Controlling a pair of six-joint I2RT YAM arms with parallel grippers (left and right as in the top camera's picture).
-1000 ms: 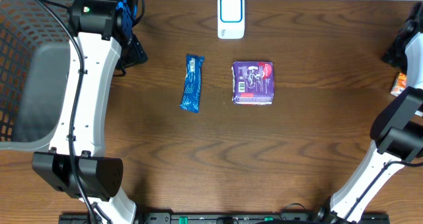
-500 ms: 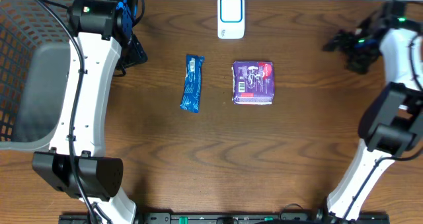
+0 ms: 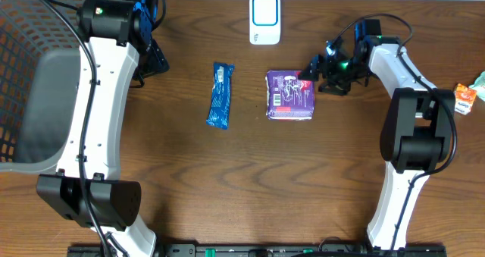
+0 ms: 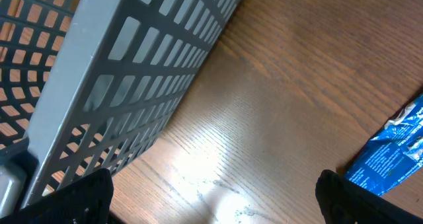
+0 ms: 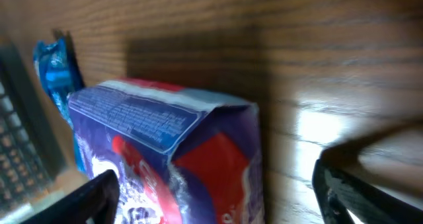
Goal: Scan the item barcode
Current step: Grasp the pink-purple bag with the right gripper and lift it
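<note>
Locate purple packet [image 3: 289, 95] lying flat on the table [image 3: 250, 181], centre of overhead frame, just below and slightly right of the white scanner [image 3: 264, 19]. Note near-square outline, so no strong long axis; pale label patch near its left edge (possibly the barcode, too small to confirm).

Place right gripper [image 3: 312, 73] at the packet's upper-right corner, pointing left toward it. Confirm in right wrist view: jaws spread, nothing clamped, packet's near corner rising between the two fingers [image 5: 92, 201] without clear contact.

Find left gripper [image 4: 221, 204] in upper left of overhead frame beside the grey basket [image 4: 132, 72], likewise spread and empty, well apart from the packet.

Log blue wrapper [image 3: 220, 95] left of the packet, long axis running top to bottom.

Judge right arm clearly nearer; expect a close on that corner edge, then a lift toward the scanner.
</note>
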